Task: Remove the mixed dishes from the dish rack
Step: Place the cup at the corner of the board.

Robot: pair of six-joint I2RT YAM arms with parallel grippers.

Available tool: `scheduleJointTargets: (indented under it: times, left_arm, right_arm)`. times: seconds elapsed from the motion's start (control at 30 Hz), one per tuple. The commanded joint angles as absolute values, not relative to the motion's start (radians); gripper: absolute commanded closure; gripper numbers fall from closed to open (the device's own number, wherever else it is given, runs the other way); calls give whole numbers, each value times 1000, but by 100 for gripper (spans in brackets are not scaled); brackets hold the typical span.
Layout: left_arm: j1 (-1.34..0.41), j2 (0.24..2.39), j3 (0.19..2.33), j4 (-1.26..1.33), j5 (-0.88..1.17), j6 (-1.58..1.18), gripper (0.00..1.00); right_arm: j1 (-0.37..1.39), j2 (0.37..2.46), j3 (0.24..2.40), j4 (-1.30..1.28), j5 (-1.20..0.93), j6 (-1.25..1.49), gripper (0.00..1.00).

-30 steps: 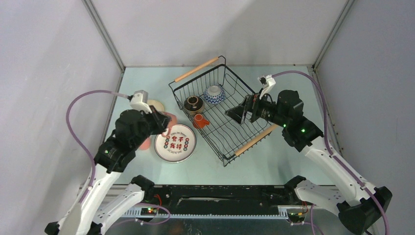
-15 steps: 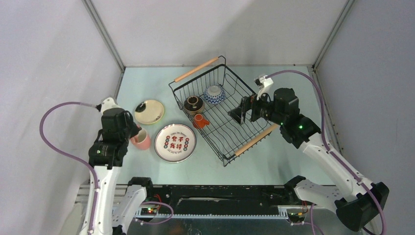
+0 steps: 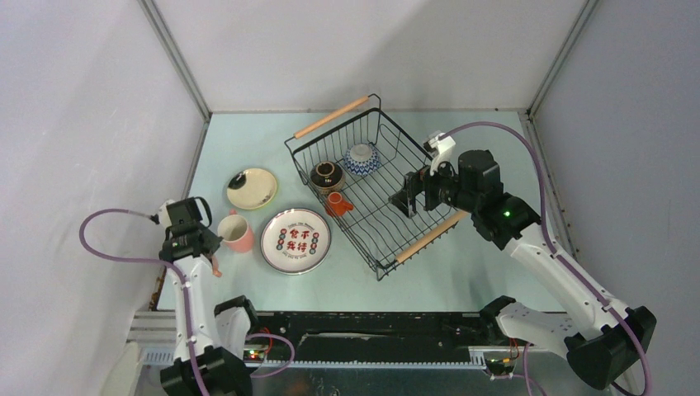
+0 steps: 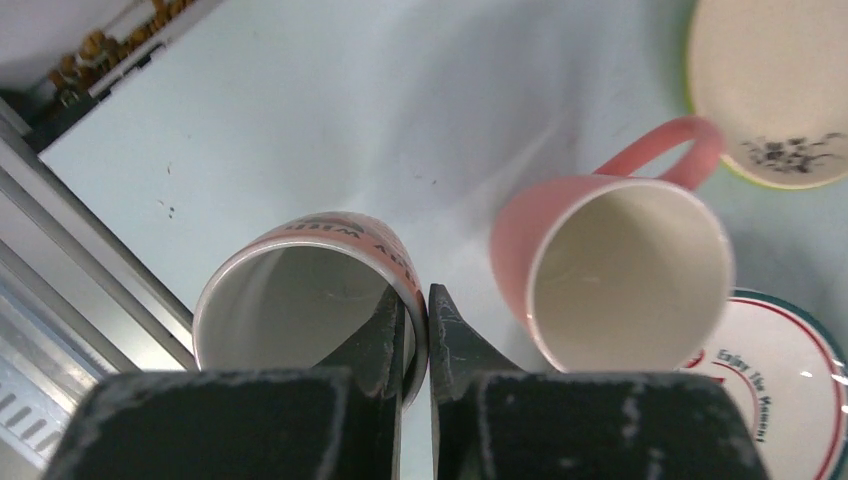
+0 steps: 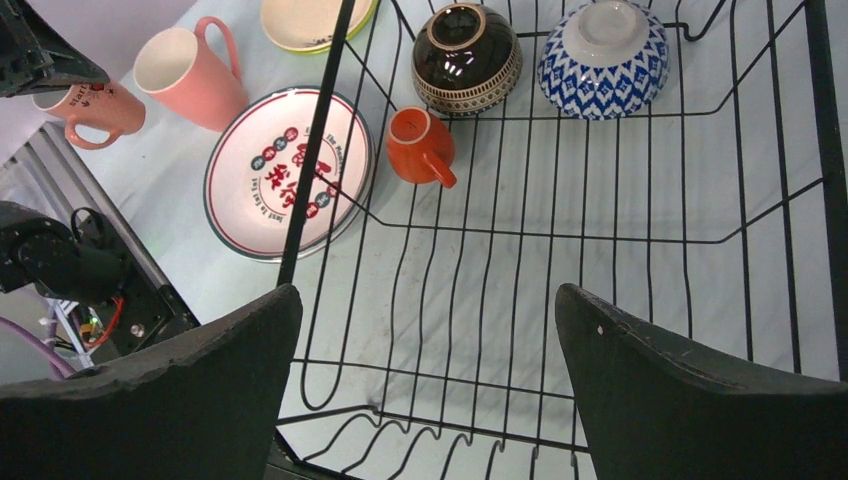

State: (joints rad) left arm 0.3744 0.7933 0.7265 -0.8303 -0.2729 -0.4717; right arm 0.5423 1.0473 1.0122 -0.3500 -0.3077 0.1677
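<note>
Pinching the wall of a lettered pink mug point(image 4: 300, 235) between the left fingers point(image 4: 440, 320), one inside the rim, one outside, by the near left edge of the worktop point(image 3: 248, 140); just beside it, a second pink mug point(image 4: 620, 270) upright, then a green-rimmed plate point(image 3: 295, 240) with red characters and a cream saucer point(image 3: 252, 188) farther back; spread wide, the right fingers point(image 5: 680, 390) above the dish rack point(image 3: 332, 116), touching nothing; within the rack, a dark bowl point(image 5: 467, 55), a blue-patterned bowl point(image 5: 603, 55) upside down and an orange cup point(image 5: 418, 140).

plate point(image 3: 295, 241) left of dish rack point(image 3: 376, 219)
</note>
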Motion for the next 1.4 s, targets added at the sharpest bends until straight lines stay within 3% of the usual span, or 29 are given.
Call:
scheduleJointTargets:
  times: [0.0, 0.3, 0.57, 0.8, 1.17, 1.37]
  left_arm:
    - [423, 815, 686, -714, -238, -487, 100]
    - [444, 938, 676, -678, -211, -511, 100]
    - [446, 985, 682, -686, -208, -514, 87]
    - [446, 1007, 693, -700, -184, -509, 70]
    - [446, 877, 747, -764, -95, -504, 34]
    - [416, 822, 812, -817, -28, -492, 24]
  right_arm:
    - [537, 1051, 1058, -363, -284, 118, 0]
    - [535, 1077, 1058, -362, -270, 109, 0]
    - [534, 1088, 1057, -357, -236, 74, 0]
    - [534, 1101, 1059, -311, -235, 68, 0]
    - [563, 1215, 1170, -316, -248, 3, 1]
    - [597, 1352, 1260, -342, -286, -85, 0]
